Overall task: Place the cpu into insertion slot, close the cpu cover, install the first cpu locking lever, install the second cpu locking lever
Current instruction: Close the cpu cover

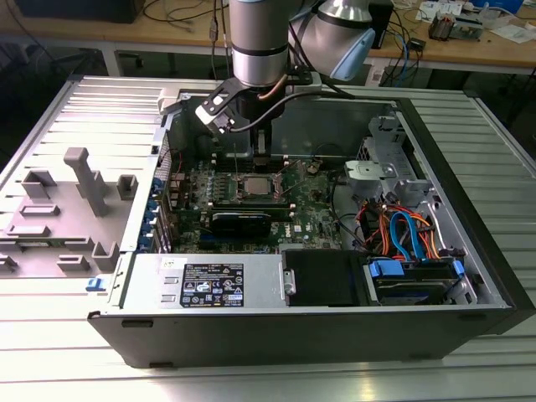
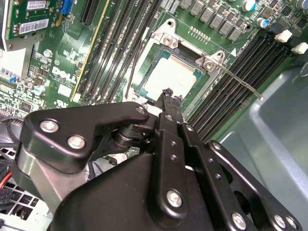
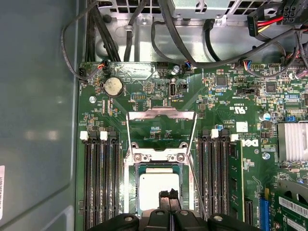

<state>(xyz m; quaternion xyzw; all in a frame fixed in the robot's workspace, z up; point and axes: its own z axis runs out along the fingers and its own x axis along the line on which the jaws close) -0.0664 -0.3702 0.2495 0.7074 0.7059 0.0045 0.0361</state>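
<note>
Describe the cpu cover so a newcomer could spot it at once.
Inside the open black computer case, find the green motherboard. At its middle a silver-topped square chip sits between black memory slots; the cpu cover is the thin silver frame swung open beside it, with a large square cut-out.

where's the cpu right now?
In the first wrist view the cpu sits in the insertion slot, memory slots on either side, with the gripper over one edge.
</note>
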